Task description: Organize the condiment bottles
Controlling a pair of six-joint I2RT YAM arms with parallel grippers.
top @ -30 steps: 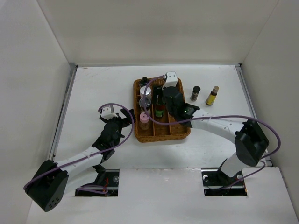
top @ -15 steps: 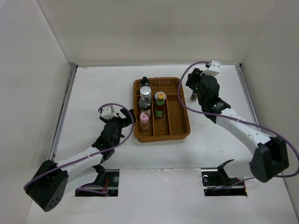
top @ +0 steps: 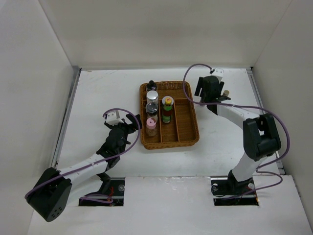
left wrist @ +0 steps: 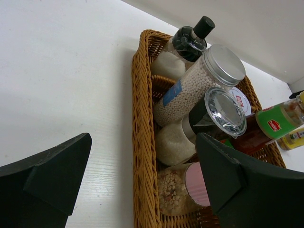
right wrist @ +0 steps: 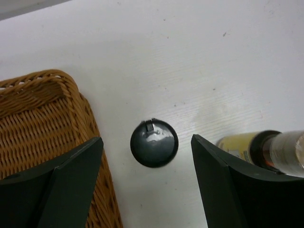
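Note:
The brown wicker tray (top: 186, 128) holds condiment bottles. Its left lane has a black-capped bottle (top: 152, 84), a silver-lidded jar (top: 152, 95), a clear-lidded jar (top: 152, 106) and a pink-capped jar (top: 151, 124). A yellow-capped, green-labelled bottle (top: 167, 105) stands in the middle lane. My right gripper (top: 207, 91) hangs open straight above a dark grey-capped bottle (right wrist: 154, 142) on the table, one finger on each side and neither touching it. A yellow bottle (right wrist: 247, 144) stands just right of it. My left gripper (left wrist: 142, 142) is open and holds nothing, hovering at the tray's left rim by the pink-capped jar (left wrist: 187, 187).
The tray's right lane (top: 188, 117) holds nothing. Its wicker corner (right wrist: 47, 102) lies close to my right gripper's left finger. White walls enclose the table on the left, back and right. The right arm's purple cable (top: 188, 81) loops above the tray's far right corner.
My right arm has swung from over the tray to the right, leaving the yellow-capped bottle in the middle lane. It now sits open over the dark grey cap. The left arm is still.

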